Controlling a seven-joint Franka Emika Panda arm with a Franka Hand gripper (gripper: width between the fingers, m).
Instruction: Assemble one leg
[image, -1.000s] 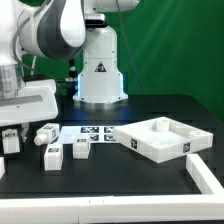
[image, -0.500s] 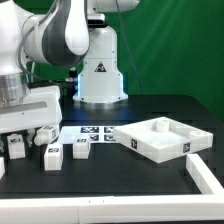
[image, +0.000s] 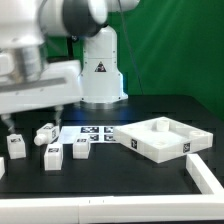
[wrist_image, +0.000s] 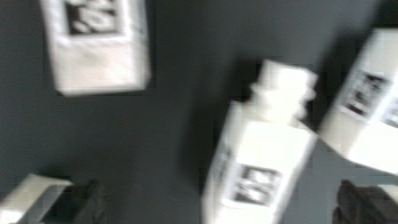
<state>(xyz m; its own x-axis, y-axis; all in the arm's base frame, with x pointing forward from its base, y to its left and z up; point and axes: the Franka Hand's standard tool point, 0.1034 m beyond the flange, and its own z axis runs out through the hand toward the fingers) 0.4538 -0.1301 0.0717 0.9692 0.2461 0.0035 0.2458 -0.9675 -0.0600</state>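
- Step: retreat. My hand (wrist_image: 205, 203) hangs over the leg (wrist_image: 267, 150), fingers (wrist_image: 45, 200) apart, empty.
- Leg lies flat on the desk (image: 120, 172) below.
- Next move calls for carrying the open hand away to the right.

This is a robotics lab bench. A plain green fabric backdrop (image: 175, 45) fills the upper right of the exterior view, and a matte black table top (image: 120, 182) spreads across the lower half, fenced by a raised white rim (image: 100, 212) along the bottom edge. A bulky white robot arm base (image: 100, 72) stands at upper centre. Black-and-white square tags mark the marker board (image: 92, 133) at mid-frame and the small white plastic rectangular legs (image: 52, 156) at lower left.
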